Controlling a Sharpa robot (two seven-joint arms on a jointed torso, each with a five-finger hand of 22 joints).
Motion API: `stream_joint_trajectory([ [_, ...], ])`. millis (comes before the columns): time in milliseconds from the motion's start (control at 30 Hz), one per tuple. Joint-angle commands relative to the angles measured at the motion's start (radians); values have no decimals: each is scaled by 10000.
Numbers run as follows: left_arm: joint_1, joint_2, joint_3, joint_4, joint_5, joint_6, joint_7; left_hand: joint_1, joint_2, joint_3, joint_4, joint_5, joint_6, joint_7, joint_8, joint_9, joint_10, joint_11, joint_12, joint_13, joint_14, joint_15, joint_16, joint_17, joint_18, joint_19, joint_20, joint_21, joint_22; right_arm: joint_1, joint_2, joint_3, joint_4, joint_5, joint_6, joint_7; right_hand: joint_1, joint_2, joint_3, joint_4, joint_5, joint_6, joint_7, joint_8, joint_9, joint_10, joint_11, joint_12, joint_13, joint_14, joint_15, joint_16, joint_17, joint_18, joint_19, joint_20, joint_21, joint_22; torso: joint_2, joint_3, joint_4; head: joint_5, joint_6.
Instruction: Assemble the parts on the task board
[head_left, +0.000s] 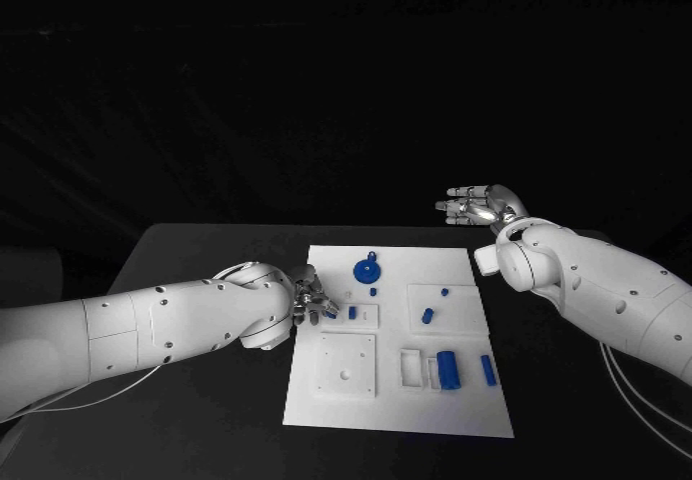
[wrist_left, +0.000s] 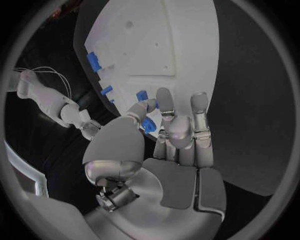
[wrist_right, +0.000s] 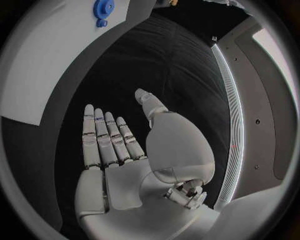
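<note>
- Black table (head_left: 202, 250): bears the white rectangular task board (head_left: 397, 400), which lies flat in the middle between the two arms.
- Task board: carries raised white fixture blocks and small blue parts; a round blue gear-like disc (head_left: 366, 270) sits near its far edge, a blue cylinder (head_left: 447, 368) lies on its side near the front right, and a short blue peg (head_left: 428, 316) lies in the right-hand block.
- Left hand (head_left: 309, 300): at the board's left edge, fingers curled down over a small blue piece (wrist_left: 148, 124); thumb and finger appear to close on it, though the grip is partly hidden. Advice: confirm a firm pinch, keep the piece upright, and lift straight before moving toward a socket.
- Right hand (head_left: 476, 208): raised beyond the board's far right corner, fingers straight and apart, holding nothing; best kept clear.
</note>
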Motion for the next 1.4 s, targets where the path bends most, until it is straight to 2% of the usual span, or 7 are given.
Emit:
stream_joint_trajectory([
  [33,-31,63,-16,10,-70,443,-91,122,19,920,-877,-26,741,-678,-51,-14,400,-120,49,-9,42,-5,60,-19,99,5,59,59,168,-3,-7,3,18,-27,154,75,-41,-30,-4,36,28,-31,127,-40,-11,-57,-22,-67,-16,-69,7,-68,-15,-171,3,17,10,-10,2,1,-5,2,-11],
  [233,-51,114,-16,-25,-92,565,-116,105,-19,851,-832,-140,834,-716,-14,-16,401,-134,79,0,51,-9,82,11,91,2,70,55,164,-4,-14,3,29,-27,157,72,-41,-30,-4,36,28,-31,127,-40,-11,-57,-22,-67,-16,-69,7,-68,-15,-171,3,17,10,-10,-2,2,-2,-4,-17],
  [300,-55,133,-16,-32,-106,584,-116,112,-31,761,-744,-473,913,-764,61,64,401,-148,119,9,56,-14,101,35,79,6,85,37,153,-5,-16,3,32,-27,158,72,-41,-30,-4,36,28,-31,127,-40,-11,-57,-22,-67,-16,-69,7,-68,-15,-171,3,17,10,-10,-2,3,-2,-4,-17],
  [400,-58,155,-16,-36,-306,589,-115,191,-64,716,-625,-578,924,-781,99,184,399,-153,161,16,56,-19,121,46,73,26,88,11,151,-7,-18,3,36,-31,157,75,-41,-30,-4,36,28,-31,127,-40,-11,-57,-22,-67,-16,-69,7,-68,-15,-171,3,17,10,-10,0,2,2,-1,-20],
  [767,-64,207,-15,-20,-611,647,-112,222,-179,741,-411,-544,1034,-853,251,510,399,-185,275,24,74,-27,251,202,86,52,123,-25,164,-17,-15,3,41,-121,158,90,-41,-30,-4,36,28,-31,127,-40,-11,-57,-22,-67,-16,-69,7,-68,-15,-171,3,17,10,-10,0,-1,1,-8,-26],
  [833,-65,212,-15,-7,-615,664,-111,237,-188,756,-375,-543,1024,-859,278,630,402,-177,333,-158,68,-15,278,233,142,44,172,-24,165,-19,-16,3,43,-122,165,90,-41,-30,-4,36,28,-31,127,-40,-11,-57,-22,-67,-16,-69,7,-68,-15,-171,3,17,10,-10,-1,-2,2,-12,-21],
  [1400,-73,243,-14,19,-546,780,-97,302,-283,684,-214,-588,1119,-854,106,372,400,-173,404,-353,68,-8,277,191,155,43,203,10,167,-28,-14,3,48,-117,183,90,-47,-26,8,39,38,-25,125,-38,-10,-61,-21,-67,-16,-75,15,-68,-16,-169,0,18,10,-10,3,-4,9,-20,-47],
])
